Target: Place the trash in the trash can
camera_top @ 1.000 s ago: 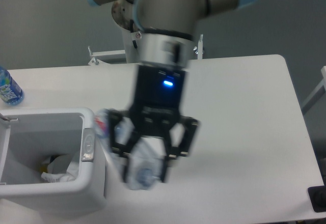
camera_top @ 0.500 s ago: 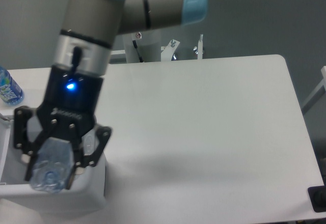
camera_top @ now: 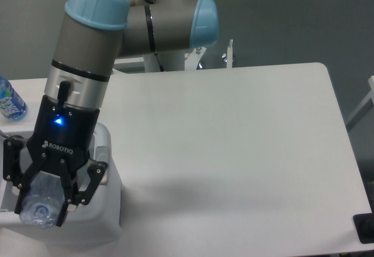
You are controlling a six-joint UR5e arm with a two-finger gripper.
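Your gripper [camera_top: 40, 201] was pinching the bottle [camera_top: 36, 206] right over the bin [camera_top: 111, 210] edge, so honestly it could've bounced onto the table [camera_top: 234, 152] if released there.

**Bottle carried from the table to above the bin**

A second ago we saw the gripper [camera_top: 40, 203] over the bare white table [camera_top: 234, 152], just right of the trash can [camera_top: 108, 210], with the crushed bottle [camera_top: 40, 203] between its fingers. Half a second ago it had swung left over the can's right wall. Now it has gone further left and a little lower, so the bottle hangs over the can's opening and the arm covers most of the can, hiding the wrapper we could see inside earlier.
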